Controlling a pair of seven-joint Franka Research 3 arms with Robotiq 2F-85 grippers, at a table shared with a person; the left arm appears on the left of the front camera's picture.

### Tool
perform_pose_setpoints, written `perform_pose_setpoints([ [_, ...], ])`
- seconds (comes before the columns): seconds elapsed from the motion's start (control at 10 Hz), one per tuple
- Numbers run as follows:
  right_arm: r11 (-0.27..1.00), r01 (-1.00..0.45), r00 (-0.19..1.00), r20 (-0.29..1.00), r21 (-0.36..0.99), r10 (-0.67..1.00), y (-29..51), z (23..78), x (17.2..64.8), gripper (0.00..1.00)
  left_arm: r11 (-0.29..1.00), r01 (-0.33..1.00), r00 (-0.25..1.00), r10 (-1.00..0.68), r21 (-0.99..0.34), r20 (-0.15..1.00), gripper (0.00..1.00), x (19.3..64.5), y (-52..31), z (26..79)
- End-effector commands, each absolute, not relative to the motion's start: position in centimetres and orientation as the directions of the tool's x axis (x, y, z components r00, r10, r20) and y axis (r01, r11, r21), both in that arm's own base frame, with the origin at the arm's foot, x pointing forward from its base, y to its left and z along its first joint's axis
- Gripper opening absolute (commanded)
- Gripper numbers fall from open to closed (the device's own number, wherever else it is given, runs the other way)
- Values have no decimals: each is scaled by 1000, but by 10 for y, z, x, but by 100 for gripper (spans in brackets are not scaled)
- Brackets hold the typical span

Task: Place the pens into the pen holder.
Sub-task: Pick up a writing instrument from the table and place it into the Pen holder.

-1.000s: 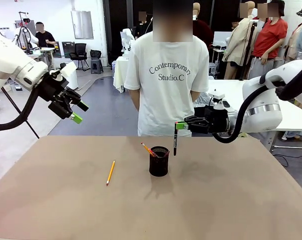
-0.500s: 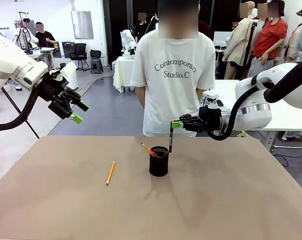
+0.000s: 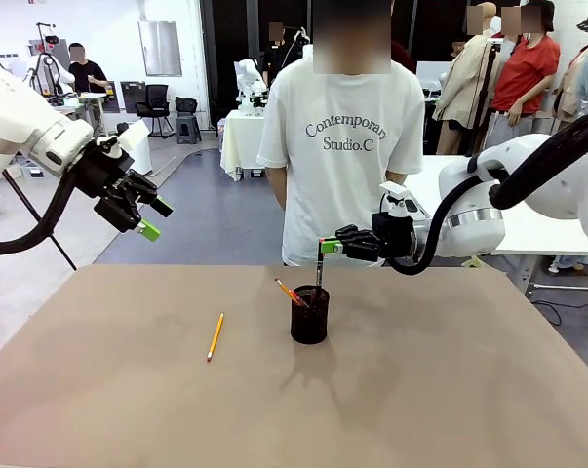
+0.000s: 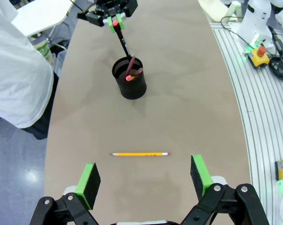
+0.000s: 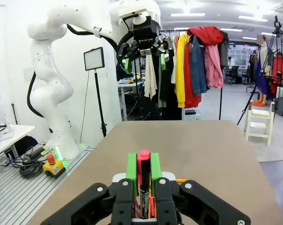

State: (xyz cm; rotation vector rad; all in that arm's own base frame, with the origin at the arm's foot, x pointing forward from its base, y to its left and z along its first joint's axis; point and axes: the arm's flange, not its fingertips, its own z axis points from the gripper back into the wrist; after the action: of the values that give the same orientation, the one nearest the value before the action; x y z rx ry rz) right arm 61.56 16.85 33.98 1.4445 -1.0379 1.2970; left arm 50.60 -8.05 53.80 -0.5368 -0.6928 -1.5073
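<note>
Front view puts your right gripper (image 3: pixel 322 246) just above centre frame, its jaws clamped on the upper end of a slim black marker with red ends (image 3: pixel 319 269) that hangs nearly upright. The marker's lower end sits at the mouth of the small black wire-mesh cylindrical pen holder (image 3: pixel 309 317) in the middle of the brown table (image 3: pixel 450 390). From the left wrist view, the marker (image 4: pixel 124 44) slants into the pen holder (image 4: pixel 129 89) close to its rim on the upper side of the frame, beside slim reddish things already inside. Your left gripper (image 3: pixel 155 218) hangs at left frame with its jaws spread wide, holding nothing. One yellow-orange pencil (image 3: pixel 215 336) lies flat on the table, left of the pen holder and well apart.

Watch the release. The tip looks close to the rim, so if you let go too high or off-centre, the marker may catch the mesh edge and topple outside. If you push down while it bears on the wall, the light pen holder could tip or slide. You could also knock the leaning orange pencil (image 3: pixel 289 291) out.
</note>
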Motion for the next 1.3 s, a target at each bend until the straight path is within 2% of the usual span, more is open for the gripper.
perform_pose_setpoints([
  [0.0, -230, -972, 52, 999, 51, 3, 173, 336, 625, 0, 24, 995, -49, -710, 94, 703, 100, 505, -81, 541],
  [0.2, -228, -972, 57, 998, 58, 14, 173, 333, 624, 0, 24, 995, -49, -710, 94, 703, 100, 505, -81, 541],
  [0.3, -234, -970, 59, 998, 60, 15, 172, 334, 625, 16, 24, 995, -49, -710, 94, 703, 100, 505, -81, 541],
  [0.7, -256, -965, 50, 999, 54, 22, 171, 336, 624, 95, 24, 995, -49, -710, 94, 703, 100, 505, -81, 541],
  [0.8, -260, -964, 52, 998, 57, 23, 171, 336, 622, 100, 24, 995, -49, -710, 94, 703, 100, 505, -81, 541],
  [1.1, -243, -968, 65, 998, 69, 24, 171, 341, 622, 100, 24, 995, -49, -710, 94, 703, 100, 505, -81, 541],
  [1.2, -265, -958, 106, 994, 106, 16, 172, 343, 619, 100, 24, 995, -49, -710, 94, 703, 100, 505, -81, 541],
])
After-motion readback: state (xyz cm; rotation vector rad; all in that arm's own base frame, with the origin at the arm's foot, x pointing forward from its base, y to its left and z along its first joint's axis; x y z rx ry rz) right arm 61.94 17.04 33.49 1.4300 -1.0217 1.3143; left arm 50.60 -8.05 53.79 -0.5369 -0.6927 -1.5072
